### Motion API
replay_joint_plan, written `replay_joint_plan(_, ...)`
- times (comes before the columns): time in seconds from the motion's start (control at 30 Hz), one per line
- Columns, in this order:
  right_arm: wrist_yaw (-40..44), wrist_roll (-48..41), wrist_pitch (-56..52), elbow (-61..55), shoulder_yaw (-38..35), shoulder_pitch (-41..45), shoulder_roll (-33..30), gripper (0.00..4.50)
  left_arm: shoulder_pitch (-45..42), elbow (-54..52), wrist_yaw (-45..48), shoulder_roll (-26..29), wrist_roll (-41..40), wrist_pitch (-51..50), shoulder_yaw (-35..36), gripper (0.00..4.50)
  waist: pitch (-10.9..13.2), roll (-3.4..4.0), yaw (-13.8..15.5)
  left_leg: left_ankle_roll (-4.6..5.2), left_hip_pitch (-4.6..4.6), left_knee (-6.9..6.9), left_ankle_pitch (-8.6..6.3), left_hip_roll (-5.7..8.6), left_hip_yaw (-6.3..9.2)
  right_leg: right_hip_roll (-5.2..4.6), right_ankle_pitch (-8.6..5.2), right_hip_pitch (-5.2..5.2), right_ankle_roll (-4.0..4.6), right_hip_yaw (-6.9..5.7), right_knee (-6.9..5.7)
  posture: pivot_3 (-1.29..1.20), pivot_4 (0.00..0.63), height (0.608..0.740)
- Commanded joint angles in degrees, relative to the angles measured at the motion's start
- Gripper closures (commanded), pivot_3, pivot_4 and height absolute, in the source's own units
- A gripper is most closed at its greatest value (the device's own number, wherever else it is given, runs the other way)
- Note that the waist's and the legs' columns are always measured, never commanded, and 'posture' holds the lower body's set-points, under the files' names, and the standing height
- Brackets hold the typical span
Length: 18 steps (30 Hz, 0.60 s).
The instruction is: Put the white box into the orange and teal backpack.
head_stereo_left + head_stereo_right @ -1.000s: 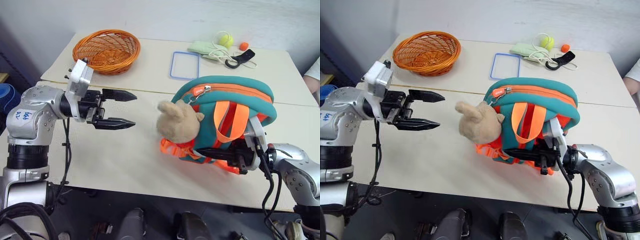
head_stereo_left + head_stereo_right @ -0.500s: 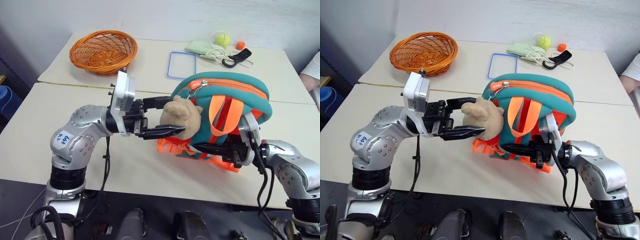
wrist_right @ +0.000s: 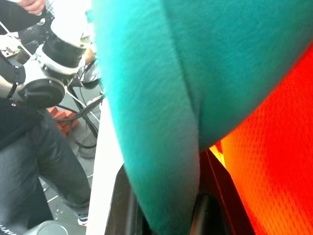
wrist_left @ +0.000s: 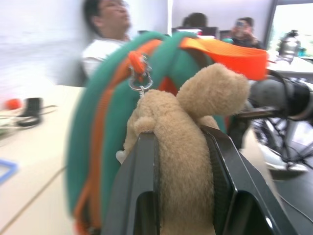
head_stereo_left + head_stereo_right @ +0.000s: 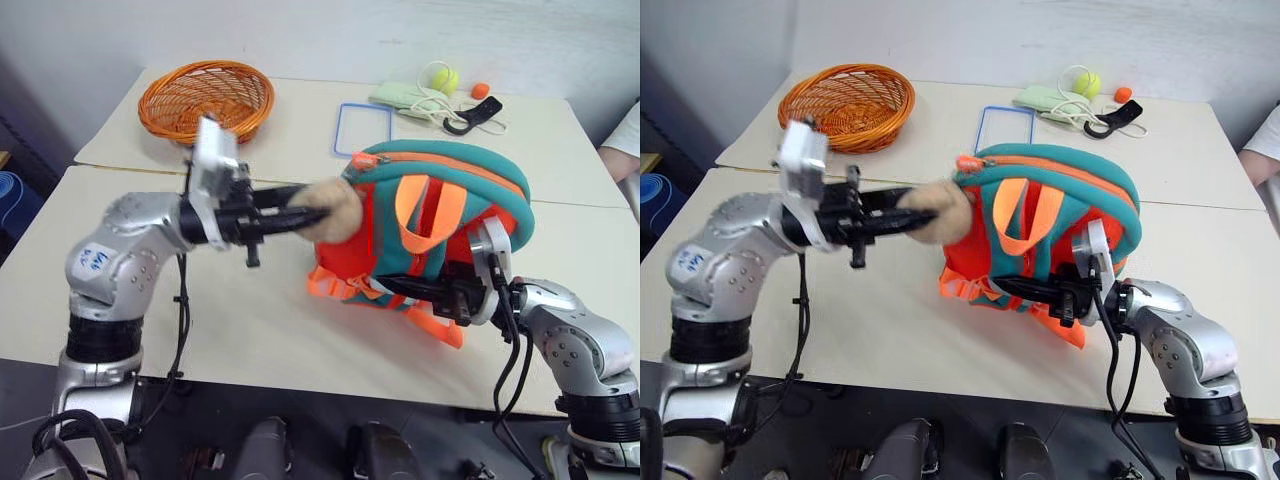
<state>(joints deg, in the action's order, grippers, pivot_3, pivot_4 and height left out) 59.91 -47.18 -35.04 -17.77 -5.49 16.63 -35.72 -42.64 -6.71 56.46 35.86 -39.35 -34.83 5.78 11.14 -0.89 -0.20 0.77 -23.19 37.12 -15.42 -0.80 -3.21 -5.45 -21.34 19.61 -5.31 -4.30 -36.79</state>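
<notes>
The orange and teal backpack (image 5: 440,172) stands near the front of the table, its zip shut. Its tan plush toy (image 5: 326,207) sticks out on the left. My left gripper (image 5: 308,212) comes in level from the left and is shut on the plush toy (image 4: 183,122), which fills the gap between its fingers (image 4: 143,186). My right gripper (image 5: 396,291) reaches in from the right and is shut on the backpack's lower teal edge (image 3: 161,147). A pale elongated case, the white box (image 5: 403,97), lies at the far side of the table with a white cord over it.
An orange wicker basket (image 5: 207,98) sits at the back left. A thin blue-rimmed frame (image 5: 361,128) lies behind the backpack. Near the box are a yellow-green ball (image 5: 451,78), a small orange ball (image 5: 480,91) and a black strap (image 5: 478,114). A person's sleeve (image 5: 624,140) shows at the right edge.
My left gripper swung right from open at the table's left, reached the plush toy and closed on it. The backpack now stands more upright. The right gripper kept its grip.
</notes>
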Motion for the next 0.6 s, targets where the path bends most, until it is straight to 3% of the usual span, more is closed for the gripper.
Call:
replay_joint_plan(0.03,-0.35,-1.48,0.76,-1.70,-2.64,-0.39,-0.20,4.49,-1.64,8.29,0.53,4.49,6.36,5.17,1.47,3.59,0.00,0.00,-0.03,0.00,0.00,-0.02,0.00,0.00,-0.01,0.00,0.00,0.01,0.00,0.01,-0.02,0.00,0.150,0.740)
replay_joint_plan(0.17,-0.85,-1.64,0.85,-3.07,-3.10,-2.51,-0.23,4.49,-2.65,17.62,-0.89,5.21,11.58,8.35,-0.39,3.59,0.00,0.00,0.15,0.00,0.01,-0.03,0.00,0.01,-0.04,-0.01,0.00,0.02,0.00,0.00,-0.04,0.00,0.150,0.740)
replay_joint_plan(0.37,-1.78,-1.79,0.84,-4.02,-3.71,-3.72,-0.13,4.49,1.29,21.40,1.55,3.61,14.86,6.79,-5.66,3.59,0.00,0.00,-0.04,0.03,0.00,-0.02,-0.02,0.01,-0.05,-0.03,0.00,0.02,0.00,0.03,-0.05,0.00,0.150,0.740)
replay_joint_plan(0.6,-2.92,-1.84,1.22,-4.39,-3.58,-4.68,0.57,4.49,8.07,22.60,0.38,-3.43,23.22,20.13,-12.78,3.59,-0.02,-0.02,0.16,0.04,0.01,0.03,-0.02,-0.01,-0.12,-0.04,0.00,0.05,0.00,0.09,-0.11,0.00,0.150,0.740)
